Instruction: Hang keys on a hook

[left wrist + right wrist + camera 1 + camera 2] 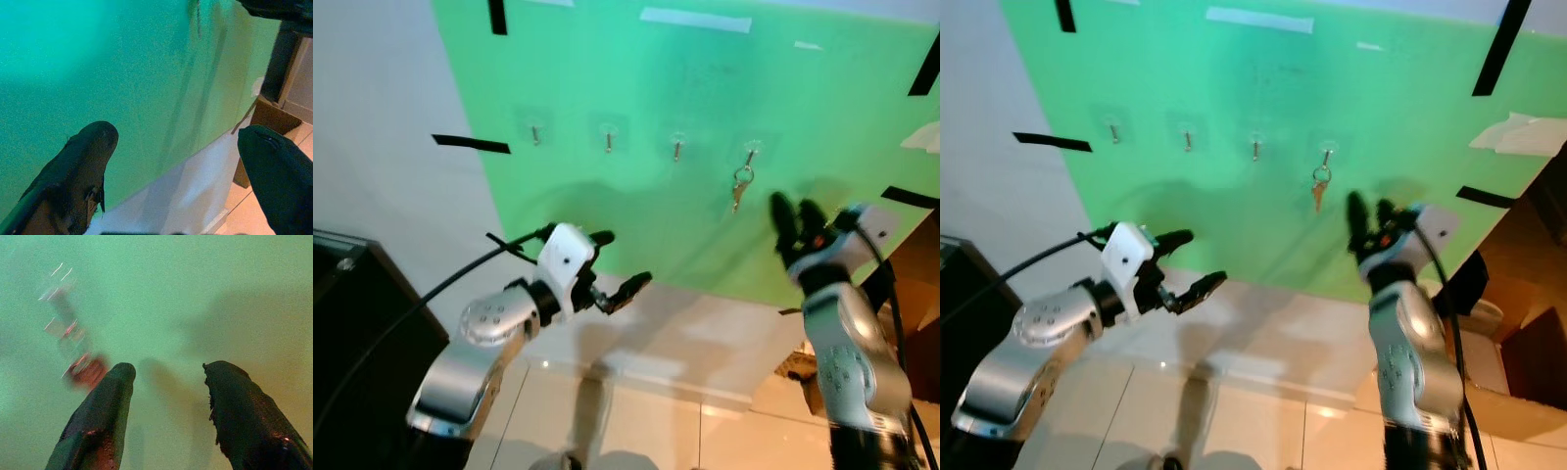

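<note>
Nearest the camera, at about seven o'clock in the head view, the left gripper (pixel 612 266) is raised in front of the wall with its two black fingers spread wide and nothing between them. At about four o'clock the right gripper (pixel 797 227) points up at the green sheet (pixel 705 196); its wrist view shows its fingers (pixel 102 411) parted with an open gap between them, also holding nothing.

Farther back, the sheet covers the wall and carries a row of four small hooks. The keys (pixel 741 186) hang on a ring from the rightmost hook (pixel 750 155), at roughly one o'clock, just up and to the left of the right gripper's fingertips. In the right wrist view the keys (pixel 80 364) appear blurred beside one finger — apart from it, not touching as far as can be told. The other three hooks, such as the leftmost hook (pixel 535 134), are bare.

By the look of it the hanging is done, so the risk lies in the withdrawal. The right fingertips sit close to the dangling keys — a sideways or upward drift could brush the ring, swing it, or lift it off the short peg. Pulling straight back from the wall seems safest.
</note>
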You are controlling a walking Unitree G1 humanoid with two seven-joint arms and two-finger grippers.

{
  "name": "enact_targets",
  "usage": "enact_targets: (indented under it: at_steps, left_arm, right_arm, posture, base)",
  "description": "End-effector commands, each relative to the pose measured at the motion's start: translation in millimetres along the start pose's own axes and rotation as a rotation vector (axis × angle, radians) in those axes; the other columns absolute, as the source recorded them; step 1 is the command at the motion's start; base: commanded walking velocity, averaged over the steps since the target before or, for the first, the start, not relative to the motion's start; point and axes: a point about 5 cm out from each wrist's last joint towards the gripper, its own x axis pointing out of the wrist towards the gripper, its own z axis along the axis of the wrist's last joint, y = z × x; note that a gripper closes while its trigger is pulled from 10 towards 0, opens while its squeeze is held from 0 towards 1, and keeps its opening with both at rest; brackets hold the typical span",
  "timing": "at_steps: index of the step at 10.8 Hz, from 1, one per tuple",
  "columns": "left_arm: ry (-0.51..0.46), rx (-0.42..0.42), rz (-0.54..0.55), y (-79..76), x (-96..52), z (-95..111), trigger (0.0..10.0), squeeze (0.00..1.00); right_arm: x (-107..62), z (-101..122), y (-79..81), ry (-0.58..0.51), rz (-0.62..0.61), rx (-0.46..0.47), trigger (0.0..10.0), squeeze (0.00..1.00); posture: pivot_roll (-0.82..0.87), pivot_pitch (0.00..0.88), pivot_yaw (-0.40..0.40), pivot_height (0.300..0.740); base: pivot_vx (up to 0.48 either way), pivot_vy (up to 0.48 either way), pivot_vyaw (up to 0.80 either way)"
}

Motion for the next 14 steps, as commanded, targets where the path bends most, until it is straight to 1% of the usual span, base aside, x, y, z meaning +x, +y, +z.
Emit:
enact_targets:
  at_steps: [1,2,3,4,5,6,7,8,10,12,14]
  left_arm:
    - [-0.01,0.004,0.033,2.0,-6.2,1.2,10.0,0.0]
    - [-0.009,0.0,0.036,1.7,-7.4,0.3,10.0,0.0]
    - [-0.001,-0.002,0.082,3.0,-11.6,-2.5,10.0,0.0]
    - [0.025,0.01,0.181,10.1,-15.2,-6.6,10.0,0.0]
    - [0.028,0.013,0.196,11.0,-15.6,-7.1,10.0,0.0]
    - [0.033,0.027,0.27,16.8,-18.0,-8.7,10.0,0.0]
    - [0.044,0.039,0.328,21.1,-19.4,-9.7,10.0,0.0]
    - [0.049,0.04,0.346,22.3,-19.8,-10.1,10.0,0.0]
    - [0.051,0.052,0.376,23.7,-20.5,-9.9,10.0,0.0]
    - [0.058,0.05,0.425,25.0,-21.9,-10.5,10.0,0.0]
    - [0.065,0.046,0.451,24.9,-23.0,-11.6,10.0,0.0]
  right_arm:
    - [-4.1,-6.4,6.8,0.044,0.046,-0.064,10.0,1.0]
    - [-5.4,-8.3,6.9,0.05,0.047,-0.086,10.0,1.0]
    - [-8.1,-15.8,5.9,0.078,0.036,-0.167,10.0,1.0]
    - [-9.8,-23.0,6.0,0.117,0.031,-0.221,10.0,1.0]
    - [-10.2,-23.4,6.0,0.122,0.03,-0.225,10.0,1.0]
    - [-12.6,-28.2,9.6,0.164,0.043,-0.207,10.0,1.0]
    - [-14.7,-34.2,11.9,0.209,0.04,-0.17,10.0,1.0]
    - [-15.4,-36.4,12.0,0.225,0.037,-0.163,10.0,1.0]
    - [-16.6,-42.4,12.0,0.249,0.031,-0.193,10.0,1.0]
    - [-17.8,-48.3,14.3,0.274,0.043,-0.184,10.0,1.0]
    - [-17.1,-48.7,15.1,0.282,0.043,-0.179,10.0,1.0]
  posture:
    - [-0.02,0.0,-0.021,0.74]
    - [-0.02,0.0,-0.021,0.74]
    - [-0.02,0.0,-0.016,0.74]
    - [-0.02,0.0,-0.012,0.74]
    - [-0.02,0.0,-0.012,0.74]
    - [-0.02,0.0,-0.008,0.74]
    - [-0.02,0.0,-0.006,0.74]
    - [-0.02,0.0,-0.005,0.74]
    - [-0.02,0.0,-0.001,0.74]
    - [-0.02,0.0,0.002,0.74]
    - [-0.01,0.0,0.001,0.74]
  base:
    - [0.0,0.0,0.0]
    - [0.0,0.0,0.0]
    - [0.0,0.0,0.8]
    - [0.0,0.0,0.8]
    - [0.0,0.0,0.8]
    - [0.0,0.0,0.8]
    - [0.0,0.0,0.8]
    - [0.0,0.0,0.8]
    - [0.0,0.0,0.8]
    - [0.0,0.0,0.8]
    - [0.0,0.0,0.8]
